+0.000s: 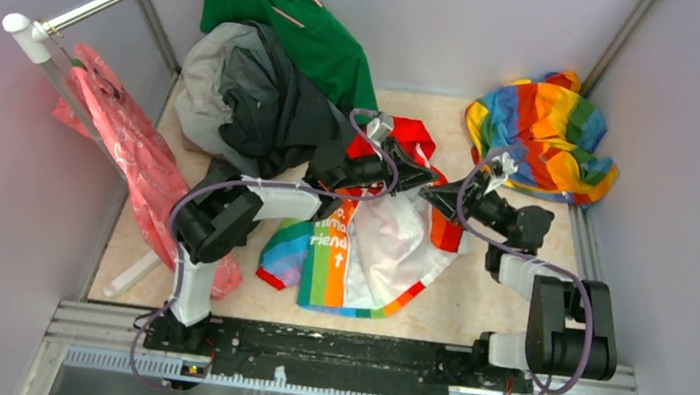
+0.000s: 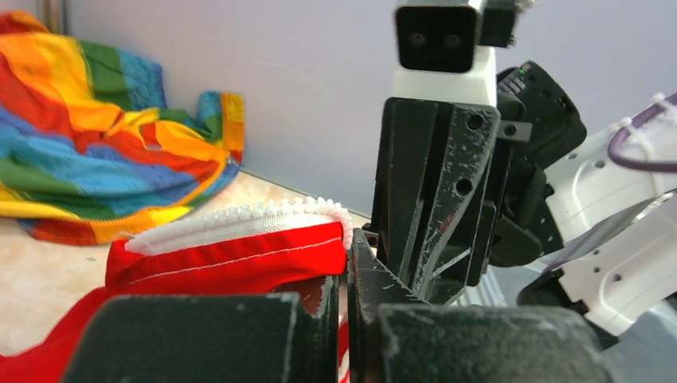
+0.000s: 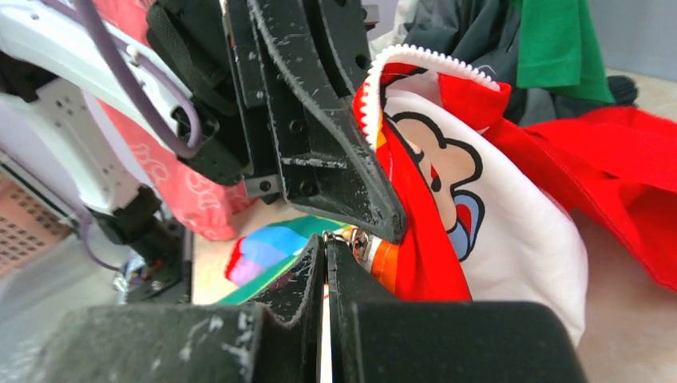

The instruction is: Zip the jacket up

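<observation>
Closest to you, the right tool (image 3: pixel 325 247) is pinched shut, its tips meeting right at the small metal zipper pull (image 3: pixel 357 242), which shows just beside them. You cannot tell from here whether the pull itself is caught or only grazed, so check that before you haul. Facing it tip to tip, the left tool (image 3: pixel 387 223) is clamped narrow on the red front edge of the jacket (image 3: pixel 511 231), with the white zipper teeth (image 3: pixel 423 57) arching up past its fingers. The jacket lies spread on the surface (image 1: pixel 483 310), under and between both tools. To do this well, treat the left tool as the anchor: use it to hold the zipper strip taut, then draw the pull with the right tool along the line of teeth, straight and not sideways. Go slowly, because slack cloth bunching ahead of the slider would likely jam it, and a weak pinch would likely slip off.
</observation>
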